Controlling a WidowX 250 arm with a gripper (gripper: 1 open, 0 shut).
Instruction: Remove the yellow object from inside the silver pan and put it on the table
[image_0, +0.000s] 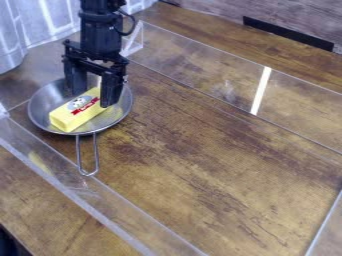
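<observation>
The yellow object (72, 113), a butter-like block with a red and white label, lies inside the silver pan (43, 100) at the left of the table (214, 150). The pan's thin wire handle (87, 155) points toward the near edge. My gripper (94, 98) hangs from the black arm, pointing down, directly over the labelled far end of the block. Its two fingers stand apart, straddling that end, and they are open with nothing held. Whether the fingertips touch the pan floor is not clear.
Clear glossy strips (261, 90) cross the tabletop and run along its near left edge. A grey rounded object (8, 50) stands at the far left, and pale vertical slats (54, 15) behind it.
</observation>
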